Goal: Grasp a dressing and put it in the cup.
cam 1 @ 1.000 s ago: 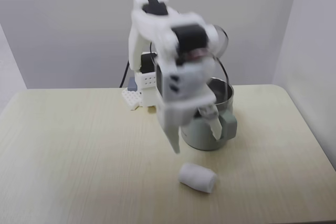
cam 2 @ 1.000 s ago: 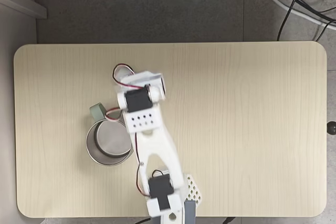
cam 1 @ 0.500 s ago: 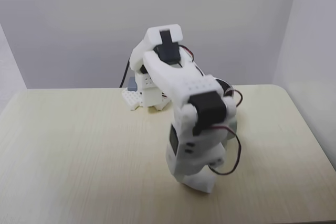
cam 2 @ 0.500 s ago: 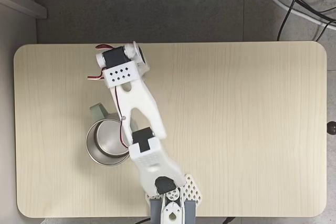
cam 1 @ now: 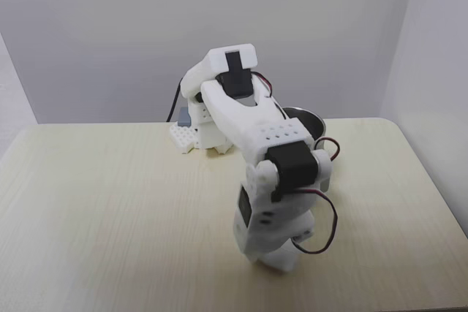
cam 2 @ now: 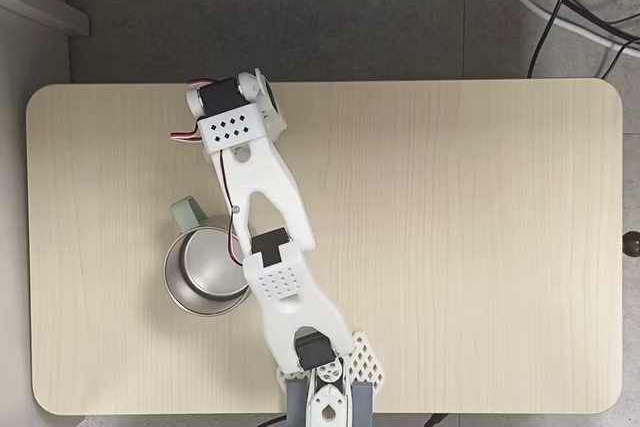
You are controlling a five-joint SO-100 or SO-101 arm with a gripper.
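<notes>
Where the arm (cam 1: 248,118) reaches forward over the table (cam 1: 110,202), its wrist points straight down and the gripper (cam 1: 276,259) sits at the tabletop near the front edge. Gripper body blocks its own fingertips in both fixed views, so whether the jaws are spread or closed cannot be told. Dressing is not made out; a white mass at the base of the gripper could be roll or plastic, unclear.

Cup (cam 1: 314,126) stands upright behind the arm in a fixed view, only a sliver of steel rim and dark interior showing past the forearm. From above, cup (cam 2: 205,272) sits left of the arm's lower link, green handle toward the top-left, shiny interior with nothing visible inside. Gripper end (cam 2: 232,119) lies well apart from the cup, up near the far table edge in that view.

Arm base (cam 2: 325,387) is mounted at the bottom edge. Red and black wires (cam 1: 325,224) loop beside the wrist.
</notes>
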